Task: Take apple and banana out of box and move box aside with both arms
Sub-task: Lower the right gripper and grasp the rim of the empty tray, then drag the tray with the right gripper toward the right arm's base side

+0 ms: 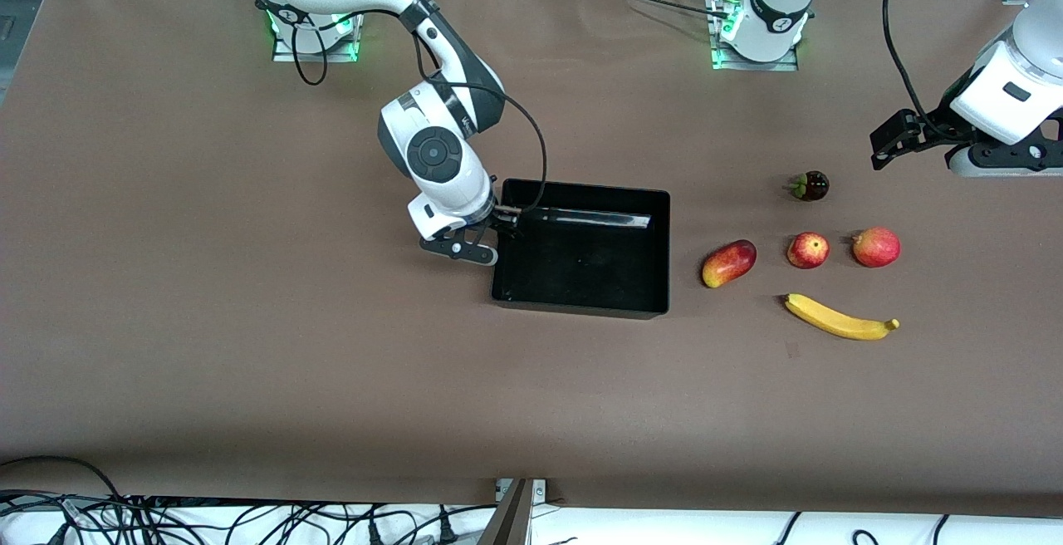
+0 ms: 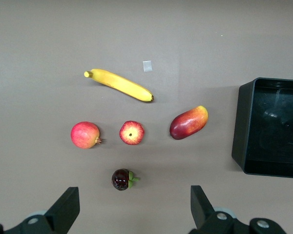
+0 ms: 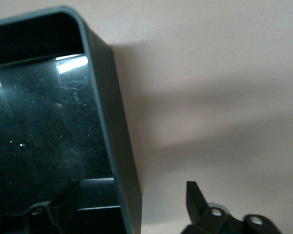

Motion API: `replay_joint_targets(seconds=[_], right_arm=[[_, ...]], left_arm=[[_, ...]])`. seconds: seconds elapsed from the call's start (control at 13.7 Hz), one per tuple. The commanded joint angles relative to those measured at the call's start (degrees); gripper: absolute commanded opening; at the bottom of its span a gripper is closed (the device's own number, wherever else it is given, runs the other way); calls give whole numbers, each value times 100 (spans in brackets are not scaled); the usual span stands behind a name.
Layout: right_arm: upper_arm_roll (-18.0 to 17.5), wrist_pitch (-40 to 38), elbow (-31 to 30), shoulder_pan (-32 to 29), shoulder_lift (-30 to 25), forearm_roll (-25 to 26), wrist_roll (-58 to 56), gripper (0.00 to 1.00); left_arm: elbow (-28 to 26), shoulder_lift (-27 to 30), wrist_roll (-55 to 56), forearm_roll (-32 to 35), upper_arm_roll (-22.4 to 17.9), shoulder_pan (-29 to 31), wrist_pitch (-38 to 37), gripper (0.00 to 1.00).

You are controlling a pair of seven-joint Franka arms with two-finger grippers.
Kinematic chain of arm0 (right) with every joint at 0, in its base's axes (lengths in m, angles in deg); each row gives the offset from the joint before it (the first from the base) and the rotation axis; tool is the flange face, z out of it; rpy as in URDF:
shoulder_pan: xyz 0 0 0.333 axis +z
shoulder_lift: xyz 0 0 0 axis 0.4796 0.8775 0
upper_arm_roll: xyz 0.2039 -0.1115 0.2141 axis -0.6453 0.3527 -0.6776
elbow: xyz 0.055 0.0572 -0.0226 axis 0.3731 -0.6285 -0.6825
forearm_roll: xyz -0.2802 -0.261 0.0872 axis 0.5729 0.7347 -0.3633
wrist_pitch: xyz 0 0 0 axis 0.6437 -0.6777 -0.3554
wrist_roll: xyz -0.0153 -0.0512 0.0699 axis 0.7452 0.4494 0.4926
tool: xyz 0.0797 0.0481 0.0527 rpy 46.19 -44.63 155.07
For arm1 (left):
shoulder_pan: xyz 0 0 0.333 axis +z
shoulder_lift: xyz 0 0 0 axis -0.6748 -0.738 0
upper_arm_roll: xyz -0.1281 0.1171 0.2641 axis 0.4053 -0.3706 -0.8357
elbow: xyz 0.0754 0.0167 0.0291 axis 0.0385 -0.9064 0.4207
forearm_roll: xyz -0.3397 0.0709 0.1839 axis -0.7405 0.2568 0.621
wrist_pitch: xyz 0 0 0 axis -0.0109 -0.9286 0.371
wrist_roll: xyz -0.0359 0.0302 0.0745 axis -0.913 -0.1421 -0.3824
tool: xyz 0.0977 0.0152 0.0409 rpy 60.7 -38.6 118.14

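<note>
Right tool [image 1: 496, 233] straddles the black box's [image 1: 581, 296] wall at the right arm's end, fingers spread — one inside, one outside; left tool [image 2: 132, 207] spread, up over the worktop [image 1: 249, 346]; banana [image 1: 839, 318] nearest front camera, apple [image 1: 808, 250] just above it.

A brown table [image 1: 208, 321] with black cables [image 1: 124, 520] along its near edge.
</note>
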State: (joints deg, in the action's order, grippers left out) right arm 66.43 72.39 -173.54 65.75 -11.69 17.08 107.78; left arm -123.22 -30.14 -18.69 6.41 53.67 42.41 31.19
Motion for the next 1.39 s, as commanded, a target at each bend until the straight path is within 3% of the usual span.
replay_joint_targets(seconds=[0.0,0.22,0.58,1.02,1.17,1.32], right_arm=[[73,20,81,123,91,29,92,54],[73,-7,46,123,83,38,75,2],[152,-76,63,53,30,38,-372,0],[248,-1543,257,-877,-681,-14,-2189,0],[537,-1965,231,-1133,-840,-23,-3050,0],[1116,-2080,73,-1143,-998,-49,-3911,0]], left_arm=[[80,8,-113,123,-8,12,-98,100],[80,8,-113,132,-8,3,-98,100],[98,8,-113,132,-8,-6,-98,100],[89,8,-113,123,-25,30,-98,100],[89,8,-113,123,-16,30,-98,100],[89,8,-122,123,-43,30,-98,100]])
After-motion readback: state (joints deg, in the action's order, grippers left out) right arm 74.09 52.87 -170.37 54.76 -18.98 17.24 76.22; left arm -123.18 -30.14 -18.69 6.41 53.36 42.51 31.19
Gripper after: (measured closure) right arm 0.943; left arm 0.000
